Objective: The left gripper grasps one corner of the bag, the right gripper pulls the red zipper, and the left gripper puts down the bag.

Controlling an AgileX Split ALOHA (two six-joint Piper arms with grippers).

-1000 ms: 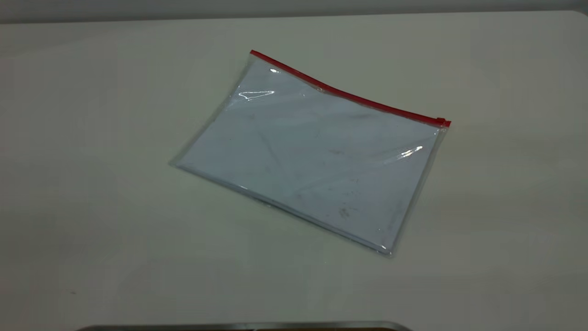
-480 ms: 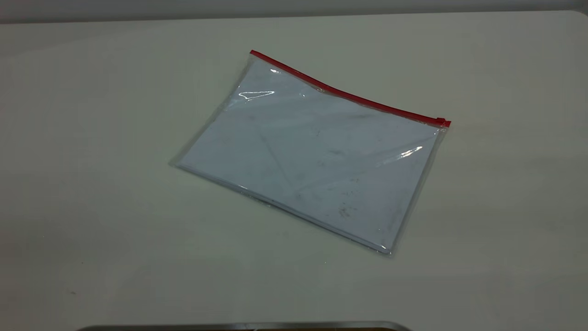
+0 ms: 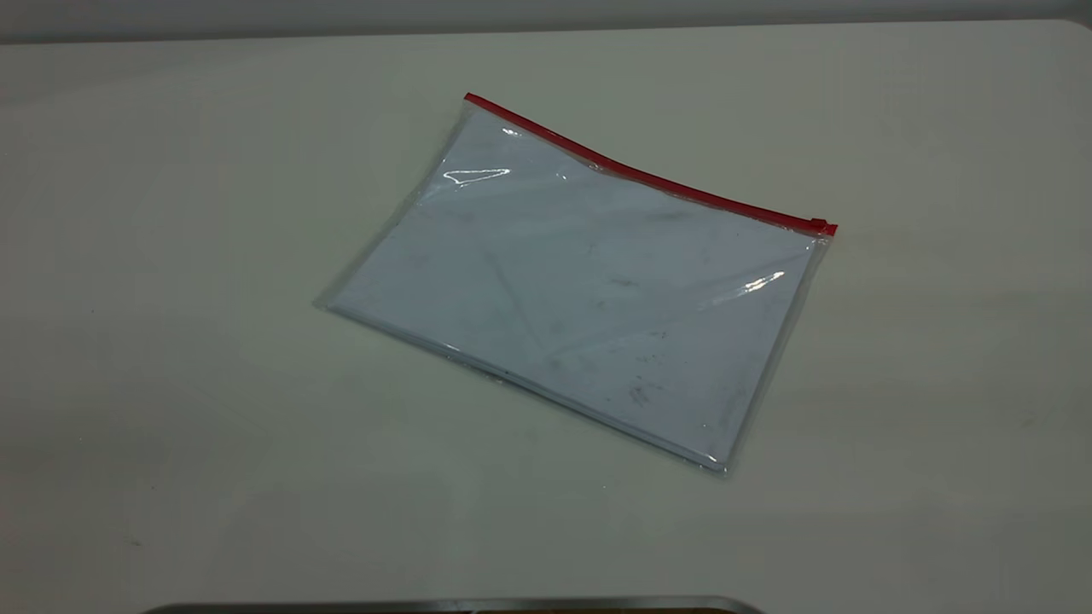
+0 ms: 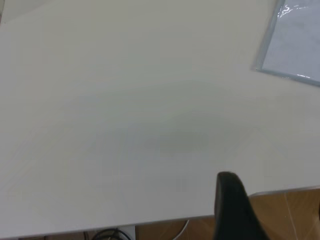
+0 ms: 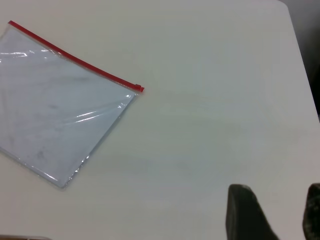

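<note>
Pale tabletop lay bare between each claw and the bag, which rested flat, well apart from both. Right claw stood apart; left claw stood open. Red zipper edged its far side.

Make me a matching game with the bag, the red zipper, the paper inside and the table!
Things:
1. bag
2. red zipper
3. paper sheets
4. table

Descriptions:
A. smudged white, inside the clear plastic
B. thin bright strip along the bag's far edge
C. clear and shiny, lying flat
D. pale surface under everything

Pairs: 1-C, 2-B, 3-A, 4-D
</note>
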